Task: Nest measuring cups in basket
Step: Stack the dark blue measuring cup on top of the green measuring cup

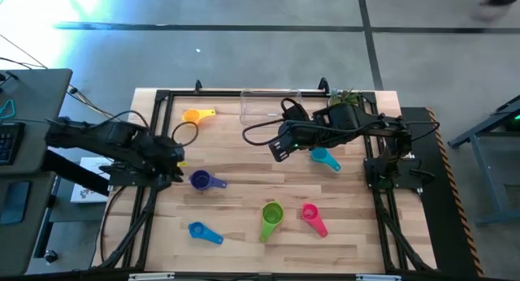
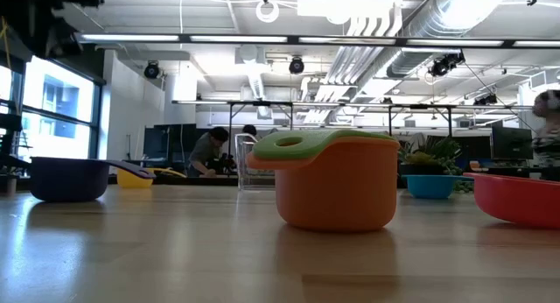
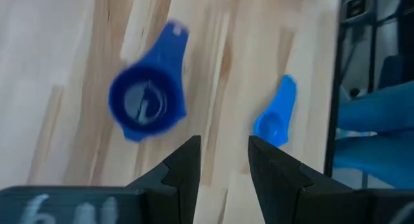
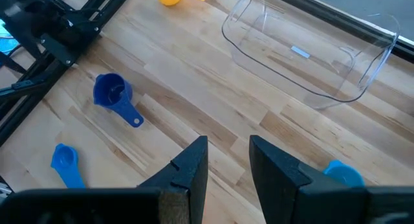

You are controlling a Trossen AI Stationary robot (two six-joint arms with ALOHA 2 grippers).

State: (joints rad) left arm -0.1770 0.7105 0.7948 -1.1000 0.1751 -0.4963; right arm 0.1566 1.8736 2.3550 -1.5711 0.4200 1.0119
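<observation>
The clear basket (image 1: 270, 106) (image 4: 304, 49) stands at the table's far edge, with no cup in it. Cups lie apart on the wood: yellow (image 1: 197, 115), purple-blue (image 1: 205, 180) (image 3: 147, 102), small blue (image 1: 203, 232) (image 3: 277, 117), green (image 1: 271, 218), pink (image 1: 313, 218) and teal (image 1: 325, 158). In the low view the green cup sits inside an orange one (image 2: 332, 193). My left gripper (image 1: 175, 161) (image 3: 224, 146) hangs open just left of the purple-blue cup, above the table. My right gripper (image 1: 280, 149) (image 4: 228, 146) is open, raised over the table's middle, near the basket.
A small potted plant (image 1: 345, 97) stands at the far right, beside the basket. Black frame rails (image 1: 154, 118) run along the table's left and right sides. A person sits in the room beyond the table (image 2: 208, 154).
</observation>
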